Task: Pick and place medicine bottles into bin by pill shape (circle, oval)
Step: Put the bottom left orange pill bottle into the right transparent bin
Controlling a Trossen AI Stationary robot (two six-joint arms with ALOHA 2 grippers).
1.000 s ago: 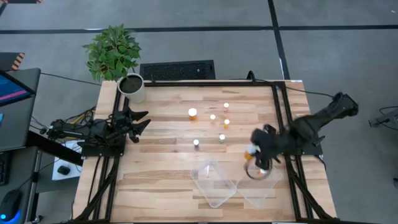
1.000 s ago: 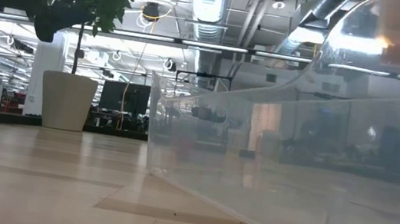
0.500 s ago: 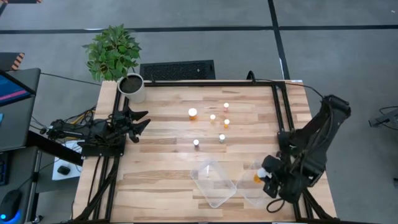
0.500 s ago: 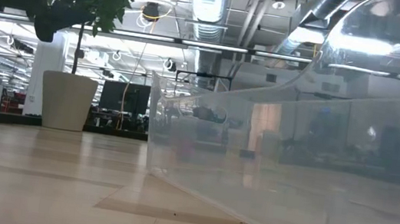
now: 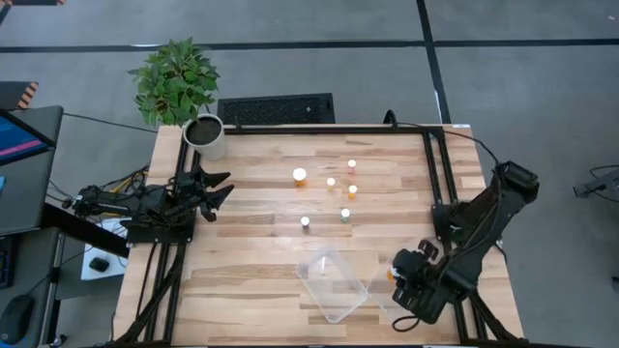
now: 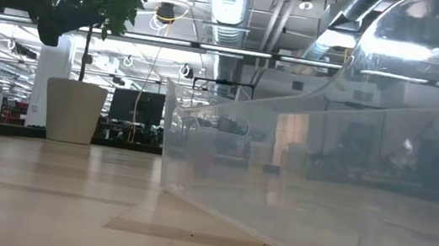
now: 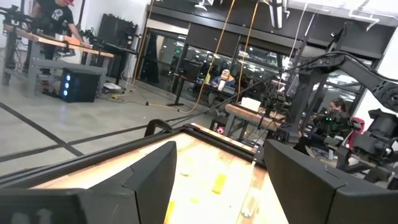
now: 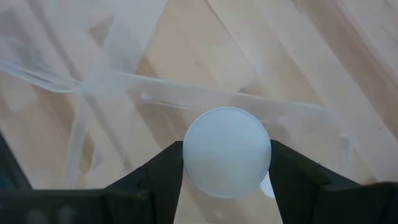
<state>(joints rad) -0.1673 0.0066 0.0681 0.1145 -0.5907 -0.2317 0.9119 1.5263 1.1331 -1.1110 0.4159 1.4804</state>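
Note:
My right gripper (image 5: pixel 396 278) hangs over the right one of two clear bins (image 5: pixel 398 302) near the table's front edge. It is shut on a white-capped medicine bottle (image 8: pixel 227 152) whose orange body (image 5: pixel 393 275) barely shows. Several more small bottles stand upright on the table's far middle, among them a larger orange one (image 5: pixel 300 176) and small ones (image 5: pixel 344 215) (image 5: pixel 306 222). My left gripper (image 5: pixel 219 189) waits open at the table's left edge, holding nothing. My right gripper pinches the bottle by its round white cap (image 8: pixel 194 155), one finger (image 8: pixel 160 171) on each side of the cap's rim. The fingers come steeply from above. The bottle hangs upright below them, lifted clear, above the clear bin's inside.
The left clear bin (image 5: pixel 332 283) lies slantwise beside the right one; its wall (image 6: pixel 297 176) fills the low view. A white plant pot (image 5: pixel 206 135) with a green plant stands at the far left corner. Bare wood lies between the bottles and the bins.
My right gripper has carried the bottle toward the table's near edge and downward, from beside the bins' far end to above the right bin, rolling its wrist on the way. The bottle stays gripped and clear of the table.

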